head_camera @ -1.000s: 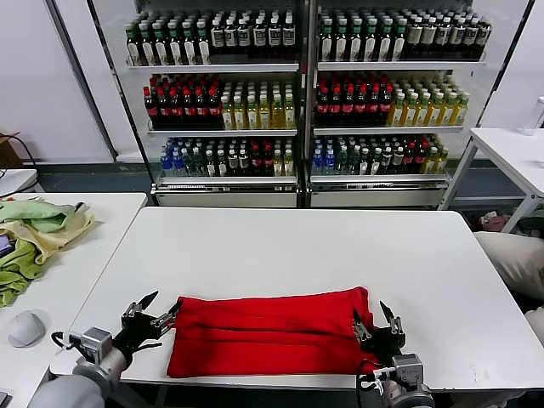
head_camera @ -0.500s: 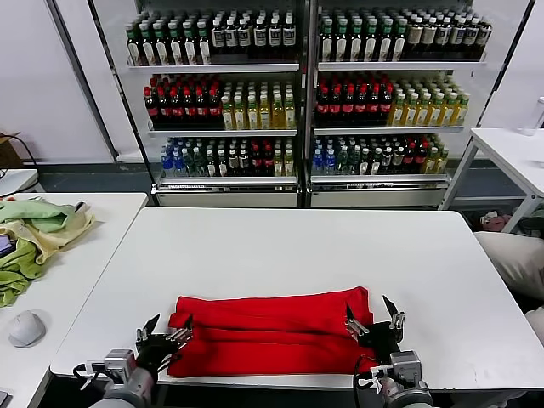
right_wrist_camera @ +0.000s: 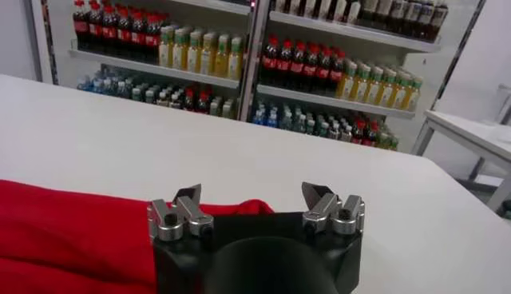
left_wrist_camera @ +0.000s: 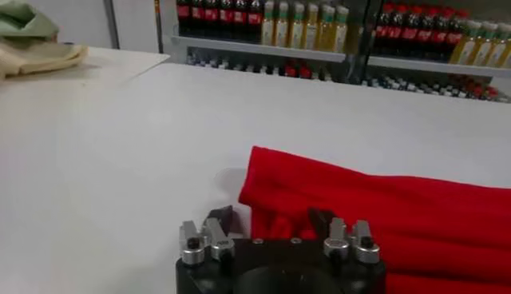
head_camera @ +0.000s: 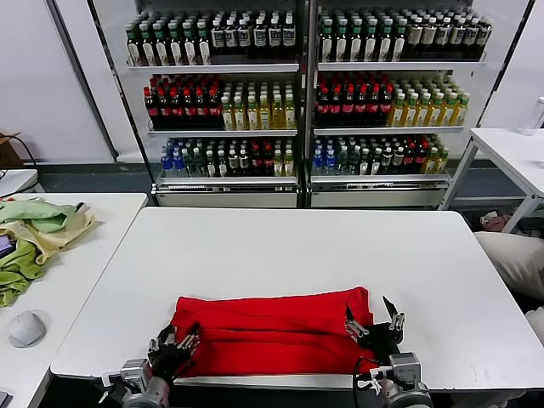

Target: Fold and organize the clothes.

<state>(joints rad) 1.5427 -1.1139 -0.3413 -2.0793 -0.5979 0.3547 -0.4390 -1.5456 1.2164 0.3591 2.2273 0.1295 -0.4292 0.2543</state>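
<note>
A bright red T-shirt (head_camera: 272,331), folded into a long band, lies across the front of the white table (head_camera: 297,246). My left gripper (head_camera: 176,342) is open at the band's near left corner. In the left wrist view (left_wrist_camera: 270,219) its fingers straddle the red fabric (left_wrist_camera: 375,216) without closing on it. My right gripper (head_camera: 371,323) is open at the band's right end. In the right wrist view (right_wrist_camera: 252,192) the red fabric (right_wrist_camera: 64,232) lies under and beside it, with nothing held. No printed face shows.
Pale green and yellow cloths (head_camera: 34,229) and a grey mouse (head_camera: 25,327) lie on the side table at left. Bottle shelves (head_camera: 297,102) stand behind the table. Another white table (head_camera: 510,153) and a beige object (head_camera: 510,259) are at right.
My left gripper has moved right and nearer, from beside the band's left end onto its near left corner. The left end has shifted slightly. The right gripper barely moved.
</note>
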